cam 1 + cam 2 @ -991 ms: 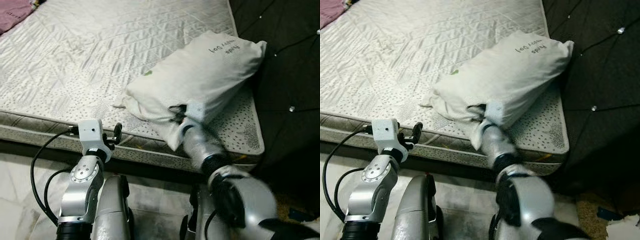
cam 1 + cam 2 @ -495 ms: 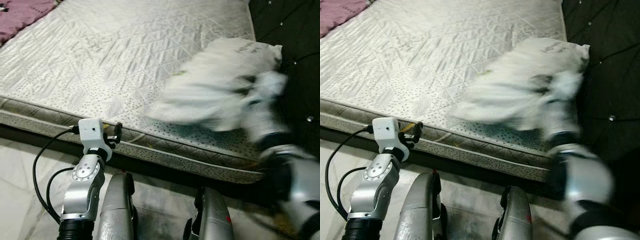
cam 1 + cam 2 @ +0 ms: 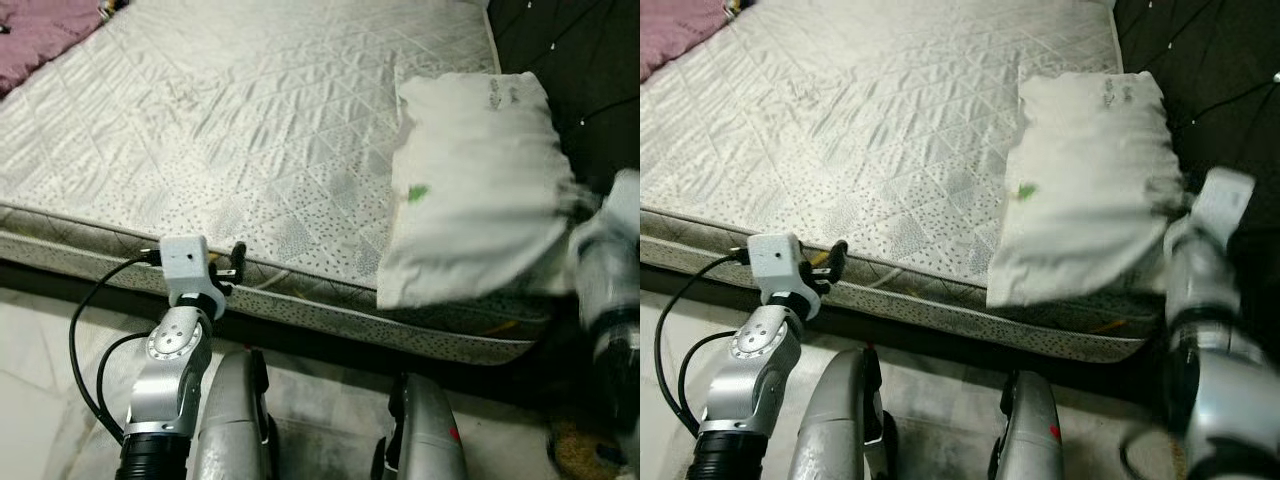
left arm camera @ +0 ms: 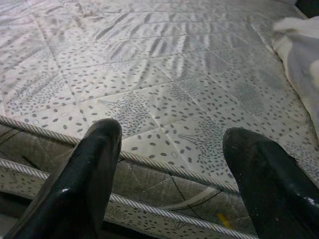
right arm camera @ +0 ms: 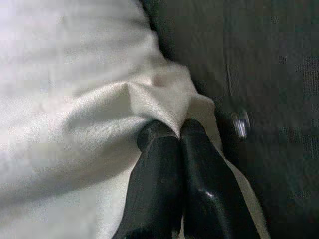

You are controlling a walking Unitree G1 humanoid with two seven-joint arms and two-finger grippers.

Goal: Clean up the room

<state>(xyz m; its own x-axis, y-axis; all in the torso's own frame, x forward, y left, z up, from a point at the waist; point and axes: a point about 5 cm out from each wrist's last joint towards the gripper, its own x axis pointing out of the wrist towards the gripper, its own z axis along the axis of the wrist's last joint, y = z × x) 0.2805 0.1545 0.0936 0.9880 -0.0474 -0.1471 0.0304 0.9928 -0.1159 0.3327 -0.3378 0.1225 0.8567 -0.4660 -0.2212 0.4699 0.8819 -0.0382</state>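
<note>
One white pillow [image 3: 470, 195] lies at the bed [image 3: 250, 130] corner w/ its low end overhanging, right gripper [image 5: 172, 130] fingers pinched shut on just a fabric fold, so it may slip; left gripper [image 4: 169, 144] hovers spread, empty.

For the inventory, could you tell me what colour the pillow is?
The pillow is white, with a small green mark; the left eye view shows it best.

We see the right arm [image 3: 1200, 290] motion-blurred beside the pillow [image 3: 470, 190]. Small writing near pillow's far end too blurred to read. Purple blanket [image 3: 35, 25] cut off by pic edge at far left corner.
</note>
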